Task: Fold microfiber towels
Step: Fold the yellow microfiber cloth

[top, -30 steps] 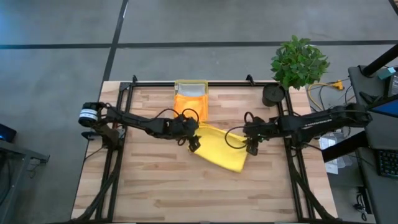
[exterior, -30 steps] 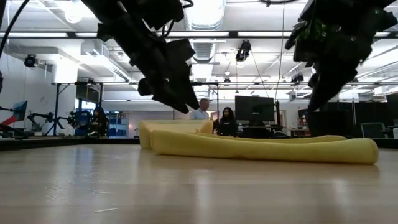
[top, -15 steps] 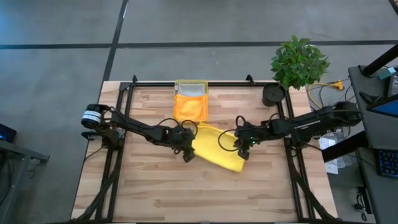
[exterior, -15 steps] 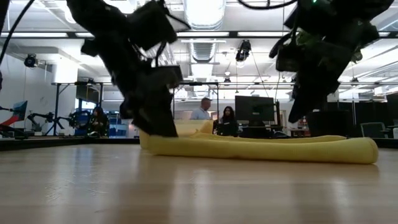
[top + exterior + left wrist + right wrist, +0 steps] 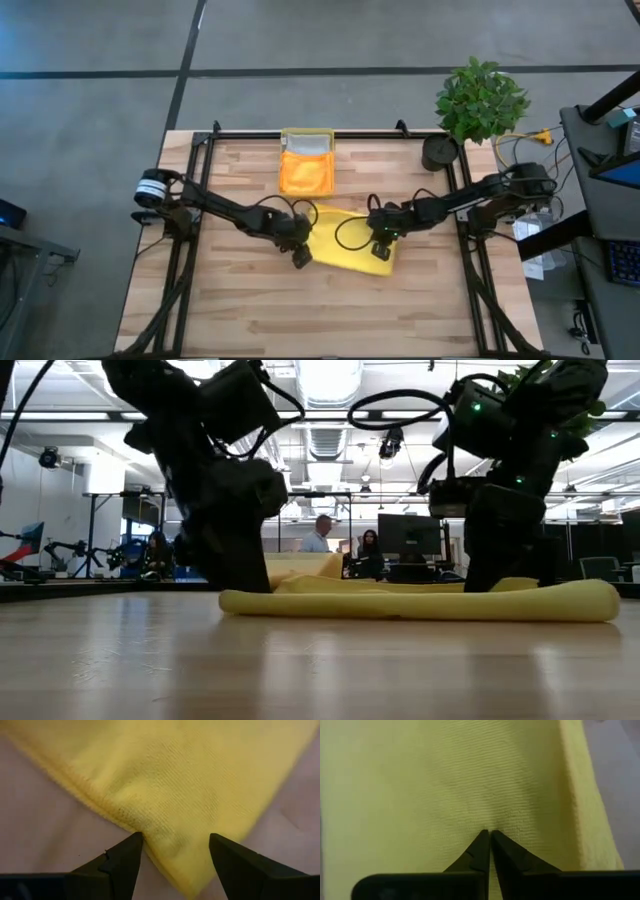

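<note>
Left fingers (image 5: 122,865) spread astride yellow towel (image 5: 200,780) corner; right fingers (image 5: 481,851) closed on it

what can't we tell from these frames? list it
- High view: the tray holds an orange towel; anything under it is covered.
- High view: both hands on the yellow towel are too small to read fingers.
- Low view: the arms' bulk hides where the left hand and right hand meet the cloth.
- Right wrist view: fingers shut; cloth pinched between them can't be confirmed.
- Left wrist view: towel cut off by picture edges.
</note>
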Robot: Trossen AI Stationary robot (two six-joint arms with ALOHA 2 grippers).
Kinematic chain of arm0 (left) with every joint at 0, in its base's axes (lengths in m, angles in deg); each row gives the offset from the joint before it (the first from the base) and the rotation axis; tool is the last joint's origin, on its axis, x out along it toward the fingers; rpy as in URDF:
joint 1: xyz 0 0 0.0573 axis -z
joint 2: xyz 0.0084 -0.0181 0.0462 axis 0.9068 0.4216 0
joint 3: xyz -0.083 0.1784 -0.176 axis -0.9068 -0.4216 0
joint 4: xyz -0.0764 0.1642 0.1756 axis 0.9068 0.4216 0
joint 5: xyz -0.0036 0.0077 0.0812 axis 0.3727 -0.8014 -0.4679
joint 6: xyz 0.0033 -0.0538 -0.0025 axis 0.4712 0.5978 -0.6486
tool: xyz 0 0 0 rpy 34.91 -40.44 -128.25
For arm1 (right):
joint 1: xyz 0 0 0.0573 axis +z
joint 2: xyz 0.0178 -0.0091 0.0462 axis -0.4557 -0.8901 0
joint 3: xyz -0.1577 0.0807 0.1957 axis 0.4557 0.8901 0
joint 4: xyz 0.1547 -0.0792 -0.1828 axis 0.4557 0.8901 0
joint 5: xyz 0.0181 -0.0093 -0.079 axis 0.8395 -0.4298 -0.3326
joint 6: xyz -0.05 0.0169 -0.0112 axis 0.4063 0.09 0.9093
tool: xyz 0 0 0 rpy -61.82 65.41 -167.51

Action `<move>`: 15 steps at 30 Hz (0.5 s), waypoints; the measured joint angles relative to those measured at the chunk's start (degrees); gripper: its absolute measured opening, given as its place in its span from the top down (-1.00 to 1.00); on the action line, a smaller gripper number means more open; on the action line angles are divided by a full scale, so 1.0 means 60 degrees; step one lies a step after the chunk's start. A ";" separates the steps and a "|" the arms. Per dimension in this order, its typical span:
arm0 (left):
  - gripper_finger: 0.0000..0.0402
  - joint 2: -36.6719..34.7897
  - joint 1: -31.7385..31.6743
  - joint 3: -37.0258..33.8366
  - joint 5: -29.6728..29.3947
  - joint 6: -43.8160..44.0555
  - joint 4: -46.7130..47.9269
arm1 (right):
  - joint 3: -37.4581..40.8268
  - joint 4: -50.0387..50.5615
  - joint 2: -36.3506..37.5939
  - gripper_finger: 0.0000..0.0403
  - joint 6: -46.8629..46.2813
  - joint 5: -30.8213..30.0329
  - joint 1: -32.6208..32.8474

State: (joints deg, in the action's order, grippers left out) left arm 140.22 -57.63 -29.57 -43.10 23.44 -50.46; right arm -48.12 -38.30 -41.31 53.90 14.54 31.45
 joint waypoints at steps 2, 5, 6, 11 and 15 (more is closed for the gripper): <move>-0.10 -0.0014 0.0219 -0.0004 0.0370 0.0174 -0.0003 | 0.0007 -0.0070 -0.0030 0.93 -0.0051 0.0180 -0.0004; -0.09 -0.0328 0.0648 -0.0046 0.0446 0.0183 0.0186 | 0.0058 0.0065 0.0344 0.94 -0.0145 0.0384 0.0017; -0.07 -0.0499 0.0762 -0.0042 0.0253 0.0183 0.0164 | 0.0092 0.0187 0.0533 0.94 -0.0168 0.0389 0.0026; 0.12 -0.1362 0.0967 -0.0042 -0.1401 -0.0075 0.0059 | 0.0066 0.0040 0.1702 0.94 -0.0143 0.0395 0.0109; 0.34 -0.1283 0.0647 -0.0040 -0.1749 -0.0793 -0.0135 | 0.0076 -0.0261 0.2117 0.95 -0.0559 0.0382 0.0236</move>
State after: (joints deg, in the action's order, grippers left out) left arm 132.53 -53.75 -29.81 -53.60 18.68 -51.26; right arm -47.66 -39.86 -28.60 50.55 16.83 32.87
